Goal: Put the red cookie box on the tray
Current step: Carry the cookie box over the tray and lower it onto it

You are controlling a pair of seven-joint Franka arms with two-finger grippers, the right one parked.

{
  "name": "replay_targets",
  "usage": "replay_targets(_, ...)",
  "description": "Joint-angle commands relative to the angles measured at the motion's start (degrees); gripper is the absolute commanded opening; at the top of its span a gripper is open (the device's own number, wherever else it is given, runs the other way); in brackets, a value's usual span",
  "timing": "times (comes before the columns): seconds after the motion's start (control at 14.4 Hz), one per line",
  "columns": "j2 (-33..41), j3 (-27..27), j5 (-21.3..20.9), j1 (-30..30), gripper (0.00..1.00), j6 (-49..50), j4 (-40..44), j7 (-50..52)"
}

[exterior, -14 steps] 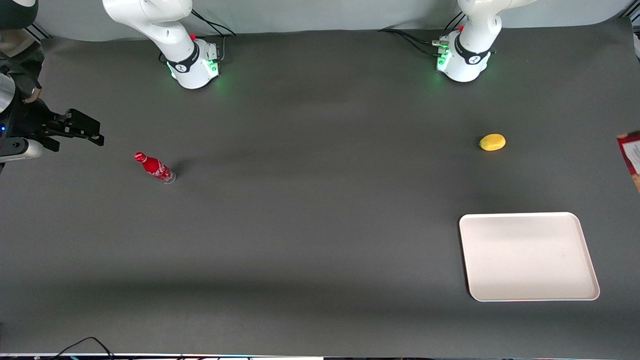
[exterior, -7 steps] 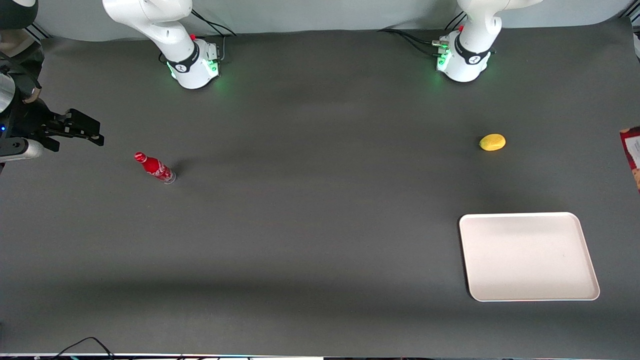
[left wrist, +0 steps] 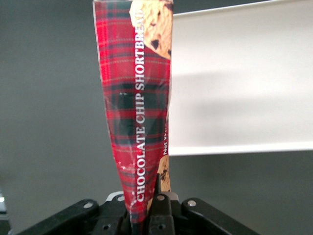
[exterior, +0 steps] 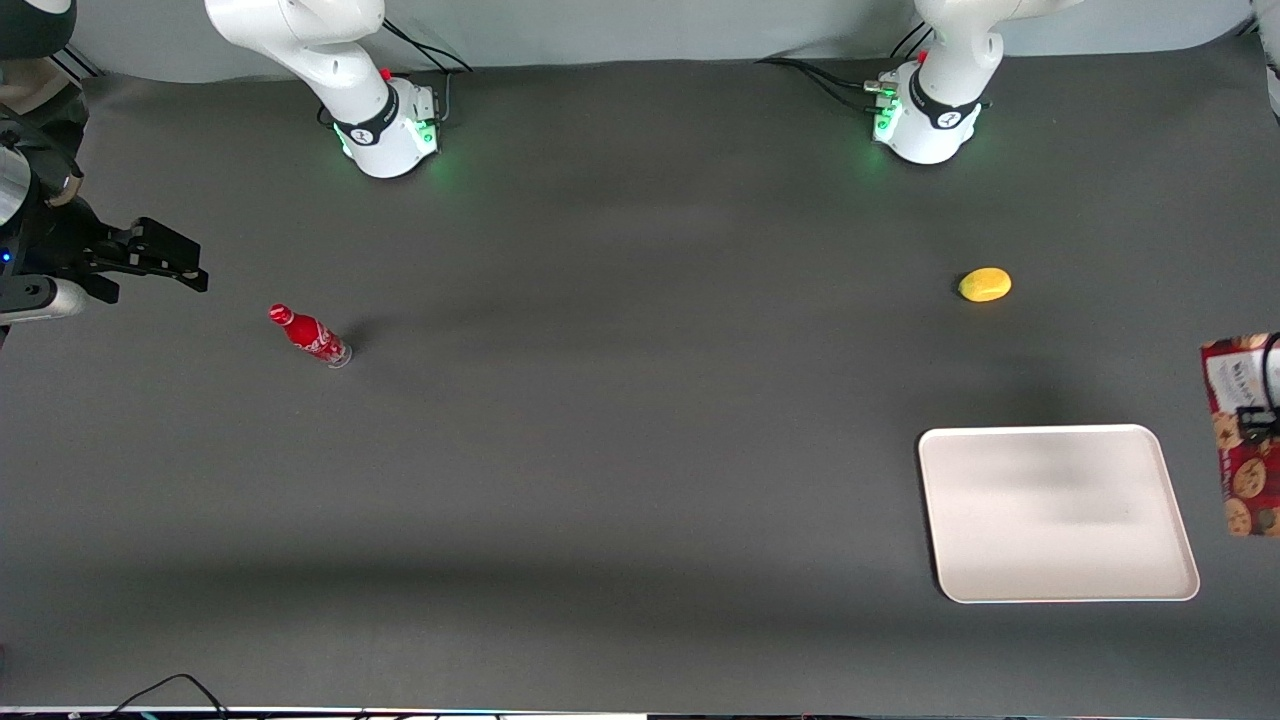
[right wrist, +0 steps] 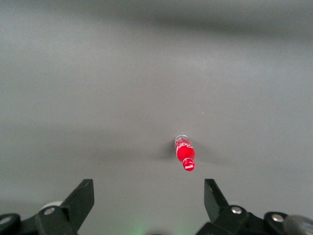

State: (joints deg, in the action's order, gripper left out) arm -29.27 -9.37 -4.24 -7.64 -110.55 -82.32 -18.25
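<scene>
The pincer was closed on the red cookie box and held it up in the air, at the working arm's end of the worktop. The tray lay flat just beside and below the pincer, and the box was not yet over it. A yellow lemon lay well apart from the pincer.

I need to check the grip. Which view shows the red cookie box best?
The left wrist view: the red cookie box fills it, clamped in the tool. The front view cuts it off at the edge; the right wrist view misses it.
</scene>
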Motion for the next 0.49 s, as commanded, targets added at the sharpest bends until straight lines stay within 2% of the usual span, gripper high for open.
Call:
replay_targets(0.0,-4.02,-0.39,1.95,-0.53,0.00,-8.25,-1.78,-1.43)
replay_targets(0.42,-10.45,-1.62,9.86,-1.33,0.00,-13.62,-1.52,-5.64)
